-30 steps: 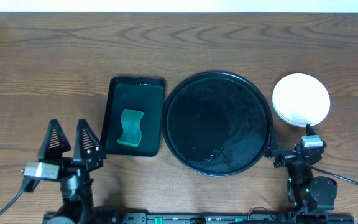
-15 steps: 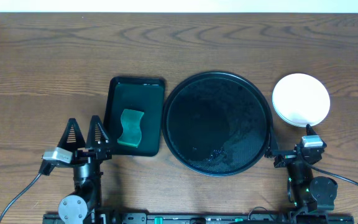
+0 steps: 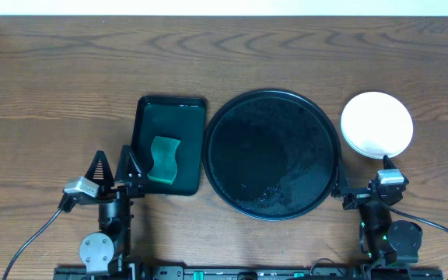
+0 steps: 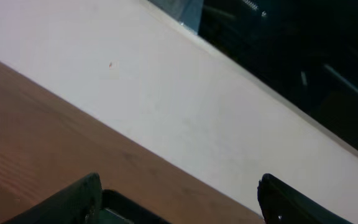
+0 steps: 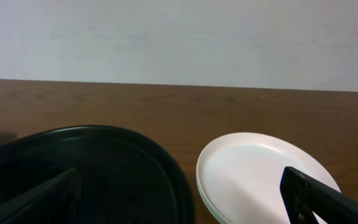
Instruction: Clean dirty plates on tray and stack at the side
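**Q:** From above, where do things stand?

**Me:** The plates [image 3: 376, 124] sit in a stack on the table [image 3: 53, 78], just right of the black tray [image 3: 272, 153] and off it. A white one is on top. The tray holds no plates, only a few wet glints. My left gripper [image 3: 112, 155] is spread and empty, just beside the near corner of the green tray [image 3: 169, 109], where the sponge [image 3: 163, 159] lies.

**Q:** And your left wrist camera?

**Me:** It is tipped up. I see my two fingers [image 4: 73, 202] apart at the bottom edge with nothing between them, then wood and a pale wall [image 4: 166, 93]. Of the task's things, only a corner of the green tray is in view.

**Q:** Right wrist?

**Me:** My right gripper [image 5: 179, 180] is wide open and holds nothing. One finger is over the black tray's rim and the other over the stack. I can see more than one plate edge there, but I can't count them.

**Q:** What could go wrong?

**Me:** The job looks finished, so I think the risk is in pulling away. A sideways swing of my right arm could clip the stack and slide the top plate off, or nudge the tray into it. A careless move on the left could bump the green tray.
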You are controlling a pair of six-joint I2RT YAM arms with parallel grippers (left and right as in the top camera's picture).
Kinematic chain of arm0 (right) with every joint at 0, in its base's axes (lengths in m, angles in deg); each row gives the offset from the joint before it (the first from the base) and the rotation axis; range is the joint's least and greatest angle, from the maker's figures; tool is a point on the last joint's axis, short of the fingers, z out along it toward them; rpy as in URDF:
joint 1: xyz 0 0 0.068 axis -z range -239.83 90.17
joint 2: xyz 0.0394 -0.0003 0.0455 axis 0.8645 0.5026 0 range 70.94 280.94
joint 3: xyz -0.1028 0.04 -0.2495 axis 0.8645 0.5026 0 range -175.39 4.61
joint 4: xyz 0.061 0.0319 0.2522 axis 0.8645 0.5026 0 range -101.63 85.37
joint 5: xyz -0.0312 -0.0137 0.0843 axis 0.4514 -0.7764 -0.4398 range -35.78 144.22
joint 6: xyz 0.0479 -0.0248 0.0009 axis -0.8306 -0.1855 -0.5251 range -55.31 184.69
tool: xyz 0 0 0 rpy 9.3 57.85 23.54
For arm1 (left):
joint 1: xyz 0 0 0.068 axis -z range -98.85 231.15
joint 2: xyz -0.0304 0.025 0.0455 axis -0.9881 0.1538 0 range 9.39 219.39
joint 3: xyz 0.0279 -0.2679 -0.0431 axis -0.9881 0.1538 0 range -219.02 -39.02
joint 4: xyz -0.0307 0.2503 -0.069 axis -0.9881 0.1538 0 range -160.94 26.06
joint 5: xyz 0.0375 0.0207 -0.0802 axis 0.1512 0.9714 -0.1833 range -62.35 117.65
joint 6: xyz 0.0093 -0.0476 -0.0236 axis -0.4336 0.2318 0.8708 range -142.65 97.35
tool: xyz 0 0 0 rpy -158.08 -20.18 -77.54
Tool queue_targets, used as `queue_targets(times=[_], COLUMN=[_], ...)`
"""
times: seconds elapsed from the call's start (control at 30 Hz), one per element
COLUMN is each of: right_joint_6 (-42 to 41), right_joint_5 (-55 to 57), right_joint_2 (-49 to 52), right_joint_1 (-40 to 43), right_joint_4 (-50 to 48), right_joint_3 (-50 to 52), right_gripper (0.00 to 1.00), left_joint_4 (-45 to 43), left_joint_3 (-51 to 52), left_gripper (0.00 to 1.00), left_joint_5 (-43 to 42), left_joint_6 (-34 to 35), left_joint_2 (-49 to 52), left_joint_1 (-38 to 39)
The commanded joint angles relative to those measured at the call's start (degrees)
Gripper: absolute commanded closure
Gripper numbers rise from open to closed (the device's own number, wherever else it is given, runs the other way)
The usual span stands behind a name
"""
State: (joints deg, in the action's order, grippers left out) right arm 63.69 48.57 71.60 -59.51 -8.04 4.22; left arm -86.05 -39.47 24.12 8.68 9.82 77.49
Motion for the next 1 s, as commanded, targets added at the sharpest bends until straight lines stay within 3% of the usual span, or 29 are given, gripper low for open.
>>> queue_targets(times=[0.0,0.33,0.77,0.97], right_joint_6=[0.6,0.7,0.6,0.6], right_joint_5=[-0.4,-0.4,-0.4,-0.4], right_joint_2=[-0.3,-0.3,-0.3,-0.3], right_joint_1=[0.3,0.3,0.3,0.3], right_joint_4=[0.1,0.1,0.1,0.1], right_joint_3=[0.1,0.1,0.1,0.1], right_gripper=[0.01,0.01,0.01,0.01], left_joint_4=[2.8,18.8,18.9,18.9], left_joint_3=[0.2,0.2,0.2,0.2], left_gripper=[0.20,0.20,0.20,0.19], left_joint_5=[-0.5,-0.3,-0.3,-0.3], left_joint_6=[0.0,-0.6,-13.3,-13.6], left_joint_2=[-0.3,-0.3,-0.3,-0.3], left_joint_1=[0.2,0.2,0.3,0.3])
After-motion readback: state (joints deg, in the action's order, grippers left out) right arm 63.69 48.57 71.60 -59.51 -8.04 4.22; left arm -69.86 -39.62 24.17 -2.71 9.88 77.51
